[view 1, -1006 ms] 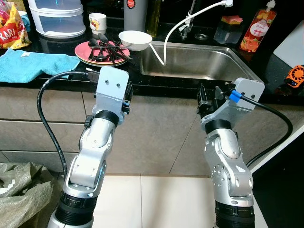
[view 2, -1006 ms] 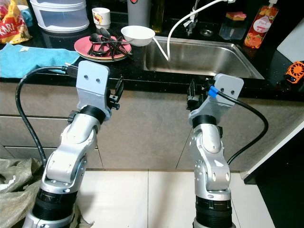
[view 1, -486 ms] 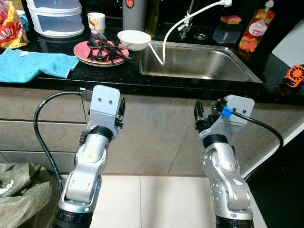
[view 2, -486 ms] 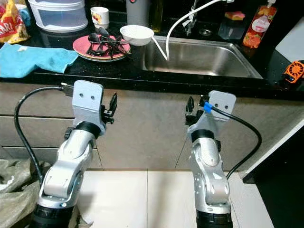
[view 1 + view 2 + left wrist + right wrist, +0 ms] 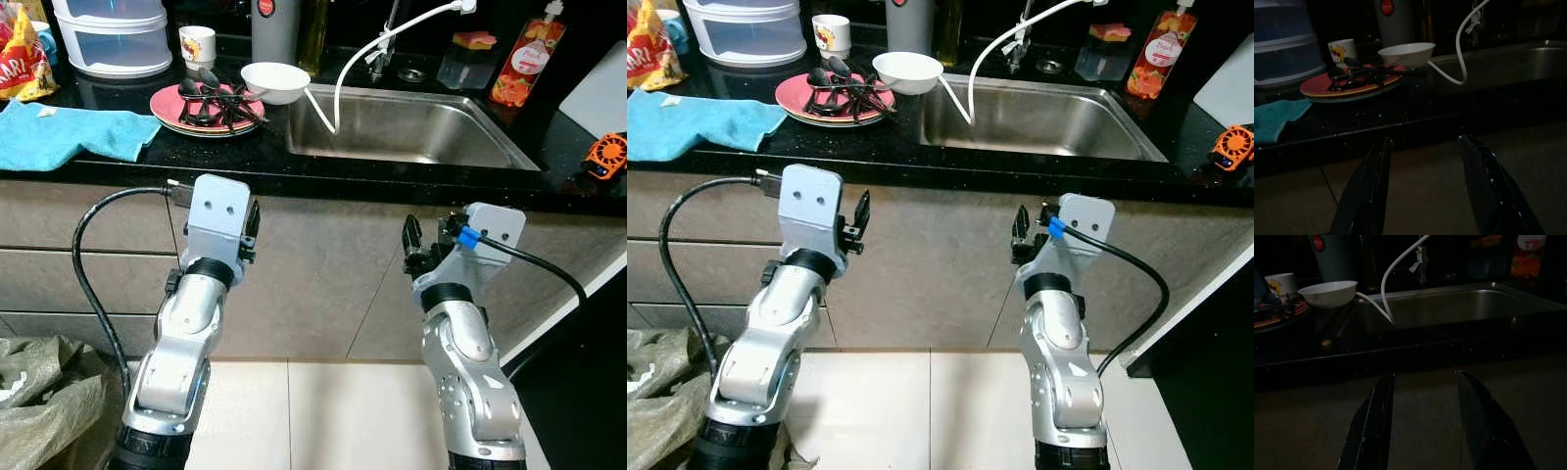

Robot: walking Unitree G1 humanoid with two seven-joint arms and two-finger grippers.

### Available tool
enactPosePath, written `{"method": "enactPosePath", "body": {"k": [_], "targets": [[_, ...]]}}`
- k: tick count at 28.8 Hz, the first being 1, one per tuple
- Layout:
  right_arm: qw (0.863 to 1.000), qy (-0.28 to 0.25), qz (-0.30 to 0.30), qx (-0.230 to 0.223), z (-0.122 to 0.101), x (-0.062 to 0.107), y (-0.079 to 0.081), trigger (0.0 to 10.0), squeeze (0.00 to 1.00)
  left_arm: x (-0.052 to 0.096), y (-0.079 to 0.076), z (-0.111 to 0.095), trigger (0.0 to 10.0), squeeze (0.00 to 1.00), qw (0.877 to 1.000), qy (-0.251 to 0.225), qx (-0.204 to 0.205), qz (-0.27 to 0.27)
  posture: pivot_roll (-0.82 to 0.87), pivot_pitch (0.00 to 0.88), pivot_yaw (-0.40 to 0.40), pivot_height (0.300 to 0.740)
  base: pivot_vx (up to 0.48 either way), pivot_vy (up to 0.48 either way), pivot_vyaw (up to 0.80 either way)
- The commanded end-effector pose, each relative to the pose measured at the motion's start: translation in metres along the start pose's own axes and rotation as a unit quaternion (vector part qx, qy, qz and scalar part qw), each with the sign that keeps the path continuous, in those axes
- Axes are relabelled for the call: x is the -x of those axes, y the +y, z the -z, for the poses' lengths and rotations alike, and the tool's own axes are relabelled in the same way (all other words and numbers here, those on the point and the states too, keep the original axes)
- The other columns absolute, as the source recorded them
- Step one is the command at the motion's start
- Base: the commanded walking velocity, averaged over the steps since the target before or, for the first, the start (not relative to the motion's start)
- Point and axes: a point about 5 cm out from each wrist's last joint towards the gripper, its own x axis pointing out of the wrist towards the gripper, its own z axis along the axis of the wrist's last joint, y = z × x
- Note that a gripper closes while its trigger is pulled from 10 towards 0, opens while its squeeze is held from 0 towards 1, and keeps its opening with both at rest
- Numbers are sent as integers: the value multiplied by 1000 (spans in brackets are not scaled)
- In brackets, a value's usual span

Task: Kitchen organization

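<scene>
On the black counter sits a stack of pink plates with black utensils lying across it. A white bowl rests beside the plates at the rim of the steel sink. A small printed cup stands behind the plates. My left gripper is open and empty, held in front of the cabinet just below the counter edge, under the plates. My right gripper is open and empty too, below the counter in front of the sink.
A blue towel lies on the counter at left, with stacked plastic containers behind it. A white hose hangs into the sink. A red pump bottle stands at back right. A crumpled bag sits on the floor at left.
Both arms have dropped from the counter edge to below it, in front of the cabinet. In the last half second they have barely moved.
</scene>
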Motion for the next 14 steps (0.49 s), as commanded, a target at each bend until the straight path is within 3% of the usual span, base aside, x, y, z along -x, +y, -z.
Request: {"method": "enactPosePath", "body": {"k": [1, 9, 14], "targets": [[1000, -10, 8, 4, -5, -2, -4, 10000, 0, -2, -1, 1, 10000, 0, 1000, 1, -6, 5, 168, 34, -83, 740, 0, 0, 0], [1000, -25, 15, -5, -13, -6, -4, 10000, 0, -3, -4, -3, 10000, 0, 1000, 4, -5, 3, 173, 31, -79, 740, 0, 0, 0], [998, -60, 19, -25, -30, -10, -1, 10000, 0, -5, -6, -17, 10000, 0, 999, -32, -14, 9, 173, 23, -77, 740, 0, 0, 0]]}}
